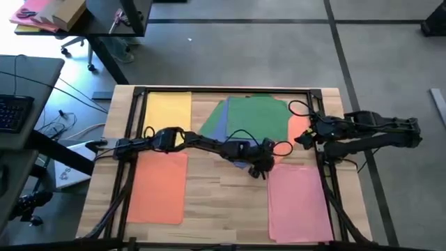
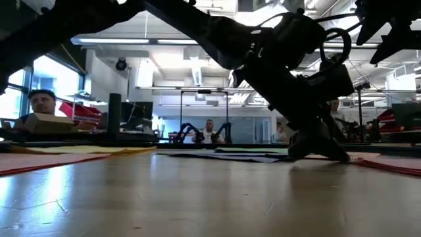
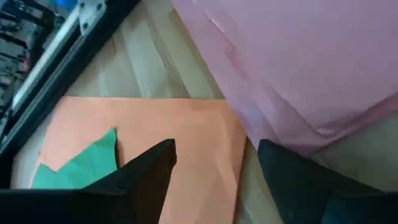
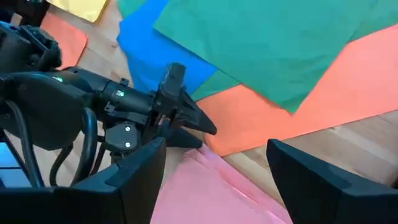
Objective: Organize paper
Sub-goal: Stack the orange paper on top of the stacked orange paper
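Observation:
Coloured paper lies flat on the wooden table. A yellow sheet [image 1: 167,110] is at the far left, an orange stack [image 1: 160,188] at the near left. Green [image 1: 258,115] and blue [image 1: 216,125] sheets overlap at the far middle, lying on an orange sheet [image 1: 298,125]. A pink stack [image 1: 298,202] is at the near right. My left gripper [image 1: 261,171] is open and low at the table's middle, by the orange sheet's near corner [image 3: 186,130] and the pink stack's edge [image 3: 298,56]. My right gripper [image 1: 301,139] hangs open over the orange sheet [image 4: 311,106], holding nothing. My left gripper [image 3: 217,155] slants down from the table's left, its open fingers [image 4: 199,130] on either side of the orange sheet's corner [image 3: 230,124]. Its fingertips reach down to table level [image 2: 319,155]. Whether they touch the paper cannot be told.
A black frame rail [image 1: 223,89] runs round the table top. Bare wood [image 1: 226,202] shows between the orange and pink stacks. A cardboard box [image 1: 66,10] with more paper sits on another table at the far left. People [image 2: 43,102] sit in the room beyond.

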